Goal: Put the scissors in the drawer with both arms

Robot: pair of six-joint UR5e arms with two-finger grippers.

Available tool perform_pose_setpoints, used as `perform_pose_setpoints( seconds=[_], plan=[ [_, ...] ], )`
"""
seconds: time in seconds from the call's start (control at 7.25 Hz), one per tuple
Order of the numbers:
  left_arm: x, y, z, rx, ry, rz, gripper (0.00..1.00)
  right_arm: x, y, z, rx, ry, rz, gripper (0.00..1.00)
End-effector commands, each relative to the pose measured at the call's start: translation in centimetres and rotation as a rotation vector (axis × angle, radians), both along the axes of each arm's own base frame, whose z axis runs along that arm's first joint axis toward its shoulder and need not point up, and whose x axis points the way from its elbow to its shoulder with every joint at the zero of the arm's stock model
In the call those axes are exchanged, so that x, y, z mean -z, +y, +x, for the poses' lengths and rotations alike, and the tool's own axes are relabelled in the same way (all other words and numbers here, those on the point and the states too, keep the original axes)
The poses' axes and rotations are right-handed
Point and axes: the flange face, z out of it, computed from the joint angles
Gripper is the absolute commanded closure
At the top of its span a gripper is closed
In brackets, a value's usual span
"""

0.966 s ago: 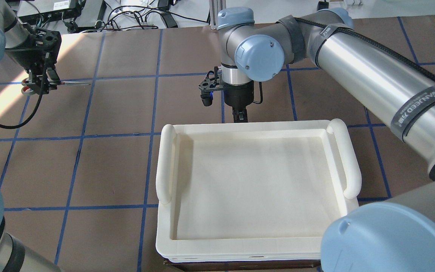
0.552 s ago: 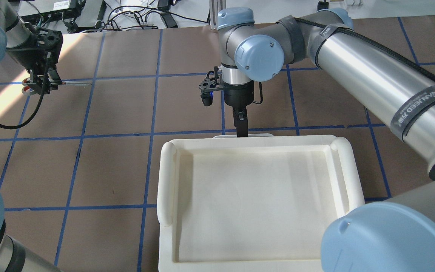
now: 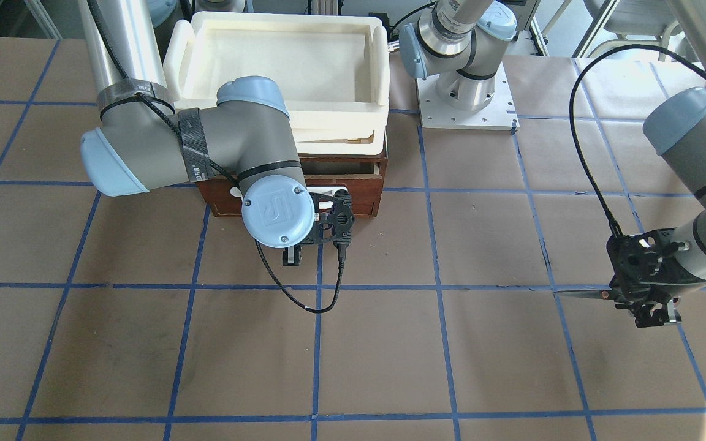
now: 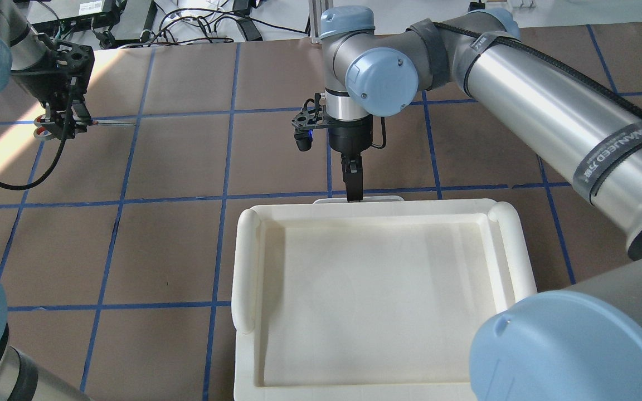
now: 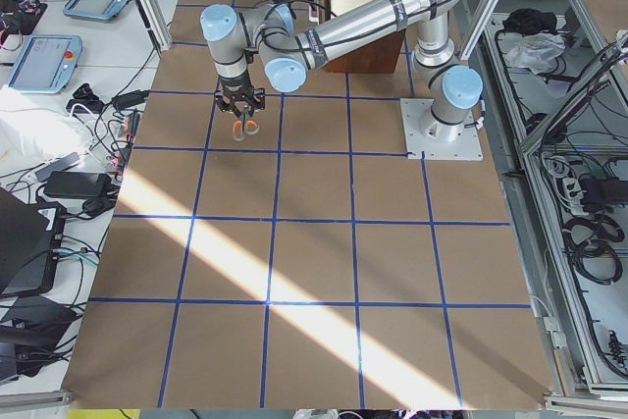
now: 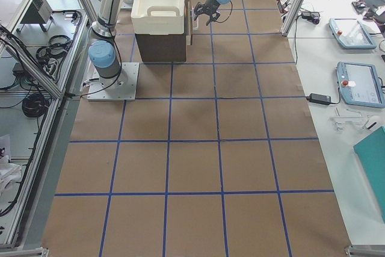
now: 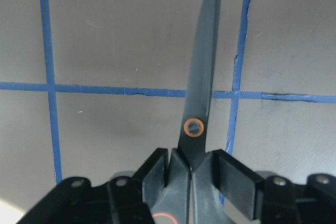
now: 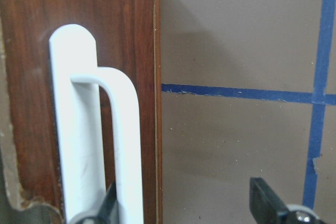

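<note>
Taking the overhead view from near to far, the bin [image 4: 246, 262] comes first and sits above the drawer [image 3: 365, 197]. At 12 o'clock, just past the bin's far rim, the right gripper [image 8: 184, 198] points down at the handle [image 8: 128, 145]. Its fingers are spread. In the wrist view the bar runs 12 to 6 and lies at 9 o'clock in the gap, just beside one finger [image 8: 105, 208]; we cannot confirm contact. The front view shows the drawer drawn slightly out. We judge the right arm to be the nearer one for the pull.

Farther off, at 10 o'clock and well apart, the left gripper [image 7: 193, 170] pinches the scissors [image 7: 202, 77] just behind the pivot. The blades are closed and level and point to 3 o'clock. Bare table [image 4: 176, 250] lies between them.
</note>
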Motion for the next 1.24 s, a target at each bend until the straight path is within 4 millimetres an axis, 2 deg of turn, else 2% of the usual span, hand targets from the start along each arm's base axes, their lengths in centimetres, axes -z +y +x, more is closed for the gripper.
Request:
perform_pose_setpoints(
  seconds=[0.0,0.14,0.41,0.55,0.83,1.1],
  plan=[
    [0.1,0.0,0.0,0.000,0.002,0.001,1.00,-0.2,-1.2,0.2,-0.004,0.000,-0.026,0.38],
    [0.1,0.0,0.0,0.000,0.002,0.001,1.00,-0.6,-2.1,0.3,-0.001,-0.008,-0.042,0.39],
    [0.3,0.0,0.0,0.000,0.004,0.003,1.00,-1.1,-5.5,0.1,0.015,-0.019,-0.083,0.40],
    [0.3,0.0,0.0,0.000,0.005,0.005,1.00,-0.9,-6.5,0.1,0.018,-0.018,-0.091,0.40],
    [0.6,-0.1,-0.2,0.001,0.012,0.007,1.00,-2.2,-8.3,-0.5,0.035,-0.030,-0.136,0.39],
    [0.9,0.2,-0.4,0.001,0.018,0.016,1.00,-1.3,-9.4,-0.5,0.039,-0.043,-0.182,0.39]
  ],
)
